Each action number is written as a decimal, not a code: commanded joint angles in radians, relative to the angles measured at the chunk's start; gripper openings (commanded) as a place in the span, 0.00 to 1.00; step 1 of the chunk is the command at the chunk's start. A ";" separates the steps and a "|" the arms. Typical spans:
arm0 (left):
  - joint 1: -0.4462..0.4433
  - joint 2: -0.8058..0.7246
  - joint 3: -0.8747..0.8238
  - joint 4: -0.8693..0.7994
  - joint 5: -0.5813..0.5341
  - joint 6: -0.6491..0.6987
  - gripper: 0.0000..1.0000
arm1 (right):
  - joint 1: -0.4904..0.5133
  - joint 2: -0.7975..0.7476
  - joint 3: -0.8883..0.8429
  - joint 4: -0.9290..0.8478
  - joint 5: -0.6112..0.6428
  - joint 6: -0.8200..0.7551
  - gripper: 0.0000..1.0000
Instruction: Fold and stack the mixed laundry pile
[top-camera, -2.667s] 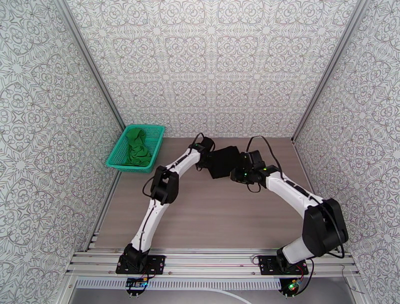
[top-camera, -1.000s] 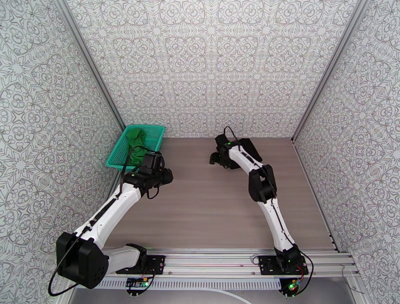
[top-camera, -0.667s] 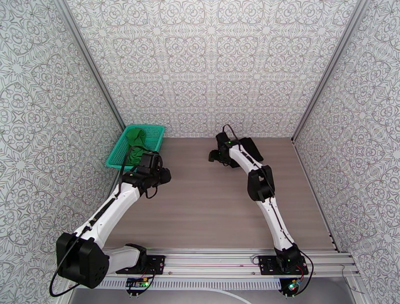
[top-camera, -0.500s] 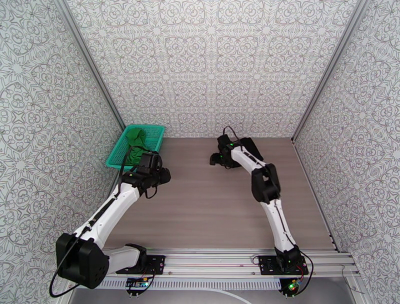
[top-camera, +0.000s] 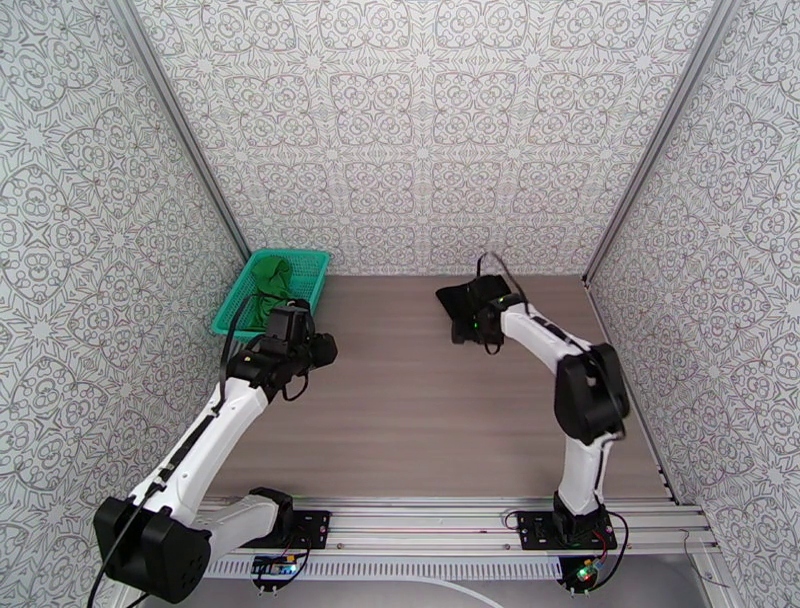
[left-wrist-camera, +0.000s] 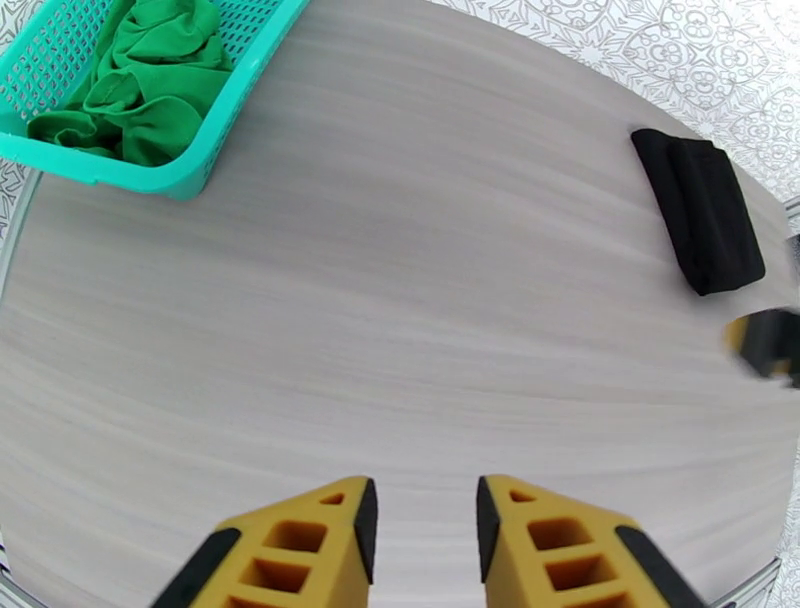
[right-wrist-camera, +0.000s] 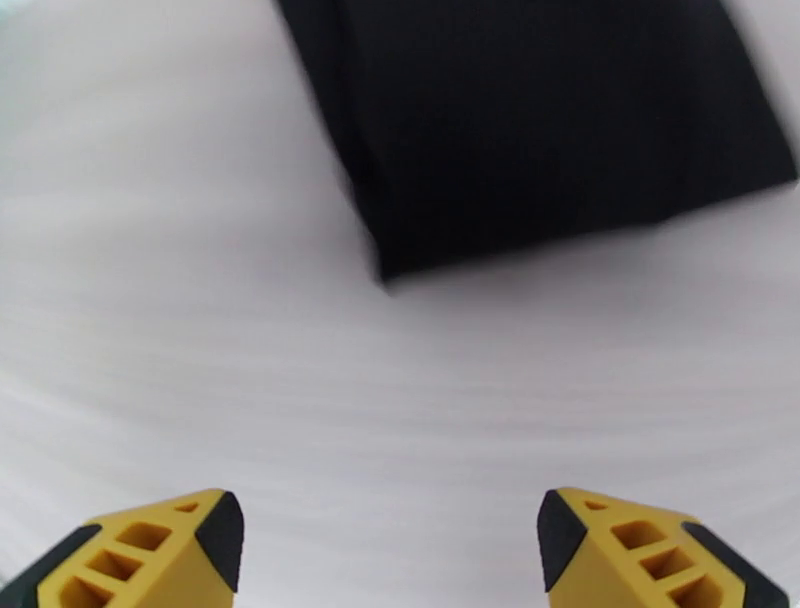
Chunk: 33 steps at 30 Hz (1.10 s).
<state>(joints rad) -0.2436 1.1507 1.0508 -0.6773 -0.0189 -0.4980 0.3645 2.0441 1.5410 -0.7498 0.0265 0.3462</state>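
- Black garment (right-wrist-camera: 540, 120) folded flat on the counter (top-camera: 420, 430), just ahead of the right gripper (right-wrist-camera: 390, 530); fingers spread wide, gripping nothing.
- Green T-shirt (left-wrist-camera: 150, 90) bunched in the teal basket (left-wrist-camera: 130, 178), well ahead and left of the left gripper (left-wrist-camera: 420, 510); fingers narrowly parted, empty.
- Pale wood-grain counter, patterned walls (top-camera: 420, 130) on three sides.
- Since earlier: both grippers drawn off the garment, left gripper swung toward the basket.

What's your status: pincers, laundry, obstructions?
Left pincer, right pincer open, empty. Folded black cloth garment on table; crumpled bright green T-shirt in teal plastic mesh basket. Nothing blocking.
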 joint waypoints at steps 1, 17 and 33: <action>0.016 -0.048 0.003 -0.021 0.019 -0.019 0.36 | 0.004 0.039 0.018 0.056 0.002 -0.009 0.82; 0.029 -0.101 0.012 -0.080 0.008 -0.028 0.36 | -0.035 0.293 0.272 0.127 -0.041 0.005 0.81; 0.036 -0.109 0.029 -0.137 -0.033 -0.028 0.40 | -0.044 0.396 0.405 0.144 -0.121 0.047 0.81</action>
<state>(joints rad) -0.2226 1.0462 1.0508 -0.7788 -0.0257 -0.5205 0.3267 2.3726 1.9469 -0.6949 -0.0330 0.3805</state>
